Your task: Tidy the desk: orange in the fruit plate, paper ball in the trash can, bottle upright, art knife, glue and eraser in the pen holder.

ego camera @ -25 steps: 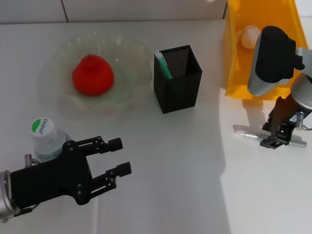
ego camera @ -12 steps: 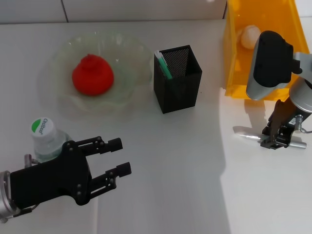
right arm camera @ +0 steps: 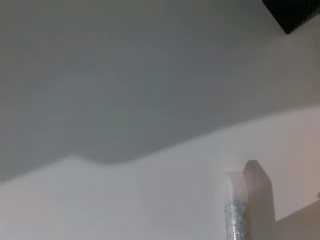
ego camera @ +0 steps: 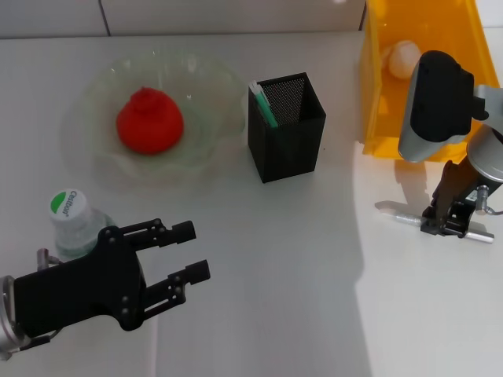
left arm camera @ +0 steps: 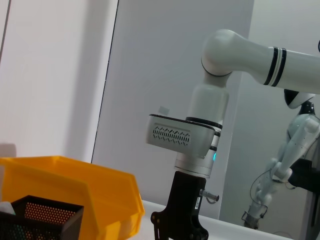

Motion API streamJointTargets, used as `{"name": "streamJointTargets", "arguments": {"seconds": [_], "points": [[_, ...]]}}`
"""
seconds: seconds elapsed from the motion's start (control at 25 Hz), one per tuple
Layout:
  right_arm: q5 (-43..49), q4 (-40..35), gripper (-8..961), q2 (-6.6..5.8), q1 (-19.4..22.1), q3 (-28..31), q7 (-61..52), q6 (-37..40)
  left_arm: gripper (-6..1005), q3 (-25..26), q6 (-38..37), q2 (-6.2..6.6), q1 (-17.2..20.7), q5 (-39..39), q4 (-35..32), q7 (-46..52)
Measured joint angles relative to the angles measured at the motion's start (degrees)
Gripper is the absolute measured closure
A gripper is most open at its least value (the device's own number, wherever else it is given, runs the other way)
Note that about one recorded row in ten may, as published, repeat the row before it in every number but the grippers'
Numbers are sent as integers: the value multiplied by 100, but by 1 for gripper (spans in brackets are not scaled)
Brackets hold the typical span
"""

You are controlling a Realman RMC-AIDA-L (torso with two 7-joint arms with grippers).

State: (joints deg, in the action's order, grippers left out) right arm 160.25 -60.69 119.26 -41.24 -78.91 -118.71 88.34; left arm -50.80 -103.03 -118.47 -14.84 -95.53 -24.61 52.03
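Silver art knife (ego camera: 409, 219) lies under the right tool (ego camera: 445, 228).

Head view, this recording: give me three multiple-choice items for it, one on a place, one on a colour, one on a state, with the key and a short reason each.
1. Where is the orange?
A. In the fruit plate
B. In the trash can
C. On the bare table

2. What colour is the pen holder?
A. Yellow
B. Black
C. White

3. How does the bottle stand?
A. Lying on its side
B. Upright
C. Held in the air

Key:
1 A: it sits inside the scalloped rim.
2 B: its mesh walls are black.
3 B: its cap faces up at the camera, beside the open left claw.

The right claw is down on a silvery tool near the trash can, which holds the paper ball.
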Motion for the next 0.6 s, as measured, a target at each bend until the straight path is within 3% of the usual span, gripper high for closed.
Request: {"name": "streamJointTargets", "arguments": {"seconds": [0.24,0.44,0.6], "points": [[-329,-415,814,-12,118,220,148,160,471,0,-14,8,16,11,0,0],[-1395,-1162,816,-24,365,1418,788,685,471,9,-23,9,28,11,0,0],[-2945,-1264,818,-18,733,2372,1321,473,471,8,-25,9,44,11,0,0]]}}
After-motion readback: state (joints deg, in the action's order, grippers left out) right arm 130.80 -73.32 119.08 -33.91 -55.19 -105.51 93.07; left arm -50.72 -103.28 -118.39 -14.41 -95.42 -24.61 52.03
